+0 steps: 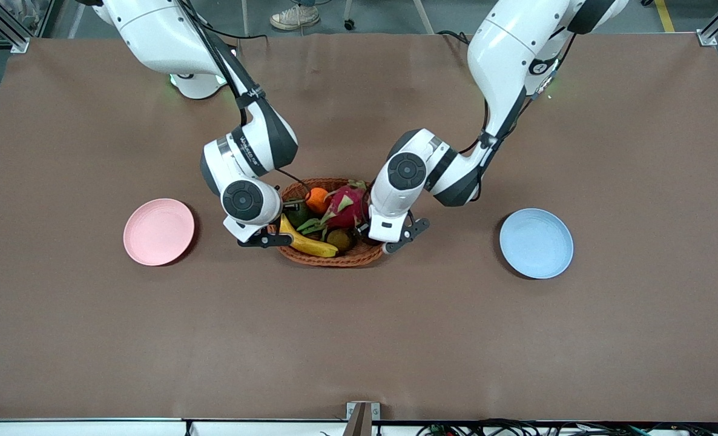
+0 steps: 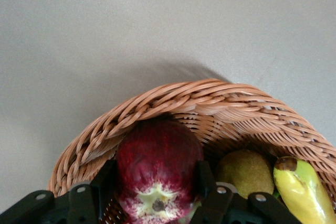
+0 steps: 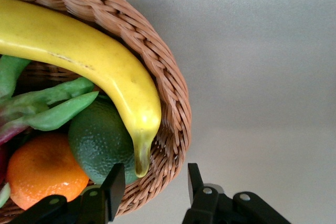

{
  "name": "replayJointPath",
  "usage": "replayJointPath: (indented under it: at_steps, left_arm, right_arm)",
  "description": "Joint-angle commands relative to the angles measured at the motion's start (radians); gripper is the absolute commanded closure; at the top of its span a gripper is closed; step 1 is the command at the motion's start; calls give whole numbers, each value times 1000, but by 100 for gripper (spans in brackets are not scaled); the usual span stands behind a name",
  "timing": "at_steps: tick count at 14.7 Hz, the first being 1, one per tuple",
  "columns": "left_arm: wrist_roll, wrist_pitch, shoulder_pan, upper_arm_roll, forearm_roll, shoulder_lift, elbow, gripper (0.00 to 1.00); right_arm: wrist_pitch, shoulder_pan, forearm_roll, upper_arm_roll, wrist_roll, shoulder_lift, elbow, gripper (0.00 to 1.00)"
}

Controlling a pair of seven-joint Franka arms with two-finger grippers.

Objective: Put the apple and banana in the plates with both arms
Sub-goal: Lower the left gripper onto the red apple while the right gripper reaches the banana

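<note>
Left end effector (image 2: 152,203) clenched on apple (image 2: 157,174) in basket (image 1: 359,257), frame centre. Right end effector (image 3: 152,190) released, straddling basket rim beside banana (image 3: 89,61) tip. Plates (image 1: 158,232) on bench.

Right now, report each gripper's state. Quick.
Left gripper: over the basket, fingers closed on the apple.
Right gripper: at the basket's rim by the banana tip, fingers open, holding nothing.

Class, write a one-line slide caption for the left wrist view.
Left claw shut on the apple inside the wicker basket.
</note>
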Motion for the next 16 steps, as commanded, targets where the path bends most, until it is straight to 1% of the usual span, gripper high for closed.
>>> replayJointPath:
  at_steps: [1,6,11,16]
  left_arm:
    - [-6,-28,-5,13,22,-8,0,100]
    - [-3,-27,-5,13,24,-3,2,100]
    - [-1,-31,7,13,24,-20,2,100]
    - [-1,-93,12,15,22,-61,11,100]
  right_arm:
    - [6,-1,16,3,-12,-16,-16,43]
    - [15,-1,16,3,-12,-13,-16,44]
    - [16,-1,16,3,-12,-12,-16,45]
    - [27,-1,16,3,-12,-9,-16,46]
